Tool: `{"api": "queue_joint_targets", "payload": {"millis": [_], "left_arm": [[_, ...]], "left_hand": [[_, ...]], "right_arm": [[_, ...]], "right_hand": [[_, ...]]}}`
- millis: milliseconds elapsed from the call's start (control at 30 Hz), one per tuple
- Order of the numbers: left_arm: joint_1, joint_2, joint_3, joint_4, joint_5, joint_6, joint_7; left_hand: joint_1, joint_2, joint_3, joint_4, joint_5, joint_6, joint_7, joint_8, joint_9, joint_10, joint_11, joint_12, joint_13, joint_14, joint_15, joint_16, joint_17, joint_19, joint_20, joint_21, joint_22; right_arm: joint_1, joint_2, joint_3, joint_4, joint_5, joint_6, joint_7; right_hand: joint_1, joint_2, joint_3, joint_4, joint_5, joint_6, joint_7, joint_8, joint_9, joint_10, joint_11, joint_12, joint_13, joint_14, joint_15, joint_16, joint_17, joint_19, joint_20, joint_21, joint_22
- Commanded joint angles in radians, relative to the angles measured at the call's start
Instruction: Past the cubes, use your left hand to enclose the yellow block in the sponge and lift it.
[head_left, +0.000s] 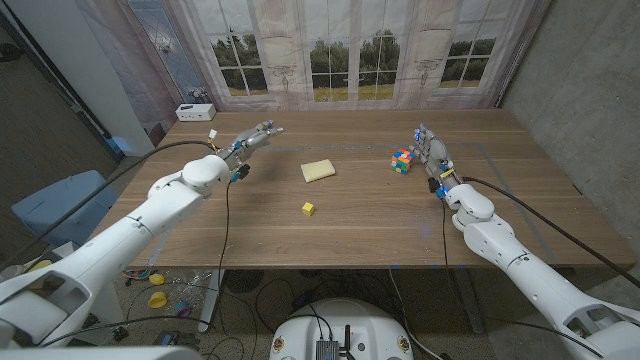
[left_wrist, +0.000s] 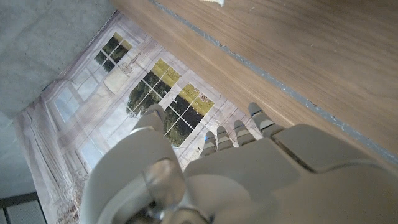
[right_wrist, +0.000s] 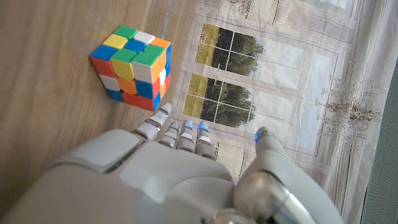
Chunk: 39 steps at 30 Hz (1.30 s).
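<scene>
Sponge, a pale yellow soft rectangle, lies on the wooden table just above frame centre in the head view, with the small yellow block below it, apart from it. Left hand hovers in the upper left of the tabletop, fingers extended and apart, holding nothing. Right hand stands just right of the multicoloured puzzle cube, fingers straight, empty.
</scene>
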Motion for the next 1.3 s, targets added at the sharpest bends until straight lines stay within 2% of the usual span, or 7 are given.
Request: {"api": "queue_joint_targets", "payload": {"millis": [33, 133, 167, 267, 400, 833, 1300], "left_arm": [[-0.093, 0.091, 0.075, -0.118, 0.183, 0.206, -0.058], [-0.114, 0.098, 0.092, -0.135, 0.224, 0.232, -0.071], [-0.122, 0.101, 0.099, -0.142, 0.24, 0.243, -0.077], [-0.148, 0.106, 0.119, -0.152, 0.277, 0.263, -0.108], [-0.187, 0.106, 0.145, -0.151, 0.313, 0.272, -0.163], [-0.376, 0.098, 0.29, -0.134, 0.557, 0.264, -0.412], [-0.48, 0.06, 0.351, -0.077, 0.779, 0.137, -0.558]], "left_hand": [[0.028, -0.002, 0.007, -0.023, -0.007, 0.012, 0.002, 0.004, 0.002, 0.011, 0.007, 0.008, 0.002, 0.018, 0.0, 0.007, 0.001, 0.015, 0.009, -0.004, 0.002], [0.051, -0.007, 0.008, -0.044, -0.016, 0.022, -0.003, 0.003, 0.002, 0.024, 0.013, 0.01, 0.003, 0.044, 0.017, 0.011, 0.002, 0.032, 0.043, -0.006, 0.004], [0.061, -0.01, 0.007, -0.054, -0.022, 0.032, -0.009, 0.003, 0.002, 0.037, 0.014, 0.013, 0.003, 0.053, 0.019, 0.01, 0.002, 0.044, 0.075, -0.006, 0.005], [0.072, -0.015, 0.005, -0.064, -0.029, 0.052, -0.019, 0.006, 0.003, 0.056, 0.018, 0.017, 0.004, 0.062, 0.023, 0.008, 0.003, 0.054, 0.119, -0.008, 0.007], [0.077, -0.016, 0.004, -0.067, -0.032, 0.065, -0.032, 0.008, 0.003, 0.06, 0.018, 0.018, 0.005, 0.066, 0.029, 0.007, 0.003, 0.055, 0.131, -0.011, 0.008], [0.103, -0.003, 0.011, -0.077, -0.039, 0.072, -0.047, 0.001, 0.003, 0.064, 0.012, 0.014, 0.005, 0.066, 0.022, 0.002, 0.004, 0.065, 0.119, -0.016, 0.009], [0.146, -0.026, 0.012, -0.096, -0.043, 0.068, -0.087, -0.004, 0.003, 0.074, -0.024, 0.011, 0.005, 0.068, 0.002, 0.0, 0.004, 0.08, 0.092, -0.024, 0.007]], "right_arm": [[-0.016, 0.001, 0.002, -0.013, -0.002, 0.007, -0.009], [-0.018, 0.001, 0.001, -0.02, -0.004, 0.008, -0.011], [-0.02, 0.0, 0.0, -0.023, -0.005, 0.008, -0.012], [-0.023, -0.004, -0.002, -0.037, -0.012, 0.003, -0.019], [-0.029, -0.013, -0.008, -0.063, -0.031, -0.01, -0.04], [-0.081, -0.025, -0.01, -0.145, -0.079, -0.018, -0.123], [-0.195, -0.027, 0.001, -0.273, -0.144, -0.001, -0.252]], "right_hand": [[0.003, 0.001, 0.002, 0.001, 0.006, 0.007, -0.004, 0.005, 0.003, 0.009, 0.003, 0.001, 0.002, -0.002, -0.004, 0.004, 0.003, 0.006, -0.017, 0.0, 0.003], [0.001, 0.001, 0.001, 0.002, 0.006, 0.007, -0.007, 0.005, 0.003, 0.009, 0.002, -0.001, 0.002, -0.003, 0.016, 0.003, 0.004, -0.001, -0.003, -0.003, 0.004], [0.0, 0.001, 0.0, 0.002, 0.006, 0.007, -0.013, 0.005, 0.003, 0.007, 0.002, -0.002, 0.002, -0.004, 0.02, 0.003, 0.004, -0.004, 0.006, -0.004, 0.004], [-0.002, 0.001, -0.001, 0.003, 0.006, 0.008, -0.021, 0.005, 0.003, 0.005, 0.003, -0.004, 0.002, -0.004, 0.037, 0.003, 0.004, -0.014, 0.025, -0.007, 0.004], [-0.004, 0.001, -0.002, 0.003, 0.006, 0.009, -0.027, 0.005, 0.003, 0.004, 0.002, -0.006, 0.003, 0.0, 0.055, 0.004, 0.005, -0.023, 0.046, -0.01, 0.005], [-0.002, 0.0, -0.001, -0.001, 0.006, 0.009, -0.034, 0.005, 0.004, 0.005, 0.0, -0.007, 0.003, 0.006, 0.061, 0.006, 0.004, -0.025, 0.048, -0.008, 0.006], [-0.002, -0.001, -0.001, -0.002, 0.006, 0.011, -0.036, 0.006, 0.004, 0.009, 0.001, -0.006, 0.004, 0.01, 0.064, 0.007, 0.005, -0.022, 0.043, -0.006, 0.006]]}}
